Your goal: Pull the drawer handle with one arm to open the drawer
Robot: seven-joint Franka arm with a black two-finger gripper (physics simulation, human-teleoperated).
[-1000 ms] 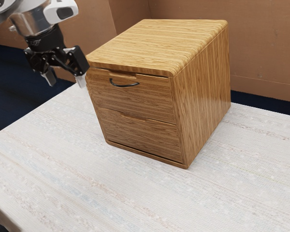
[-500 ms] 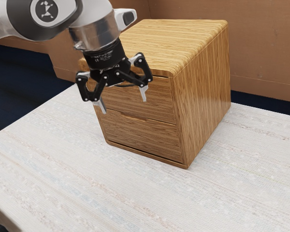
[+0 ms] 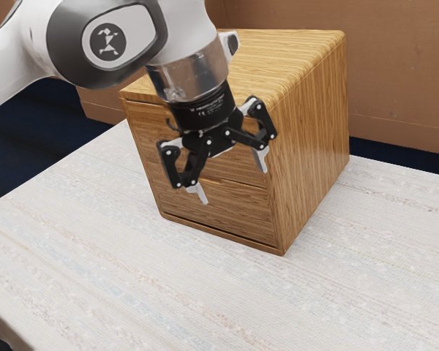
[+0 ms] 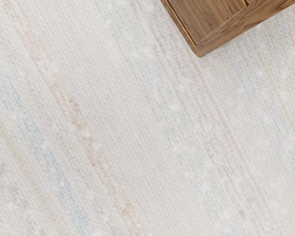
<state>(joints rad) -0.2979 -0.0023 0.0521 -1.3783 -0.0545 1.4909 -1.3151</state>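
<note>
Our pincer (image 3: 231,180) hangs at the centre of the frame, just in front of the bamboo cabinet (image 3: 307,124). Its two black fingers are spread wide apart with nothing between them. They point down and a little forward, toward the bench (image 3: 95,278), not toward the wood.

The two drawer fronts look flush with the cabinet's frame, so we judge both drawers shut. A strip of the upper drawer (image 3: 148,139) shows at centre left of the frame, and the lower drawer (image 3: 227,208) sits below the fingertips. Our own arm (image 3: 102,36) and wrist cover the middle of the upper front. We judge that the drawer handle lies there, behind and somewhat above the fingertips, above and slightly left of the centre of the frame.

That is the relation the coming move turns on. The handle is not below the pincer, where the fingers aim, but on the upright face behind them. The line from fingertip to fingertip runs roughly along the drawer front, which is the way we would expect a handle's long axis to run. So the hand probably needs to tip toward the face, and turn, before the fingers can close across the handle.

The wrist view looks down on the pale woven bench (image 4: 113,147), where a lower corner of the cabinet (image 4: 211,19) rests.
</note>
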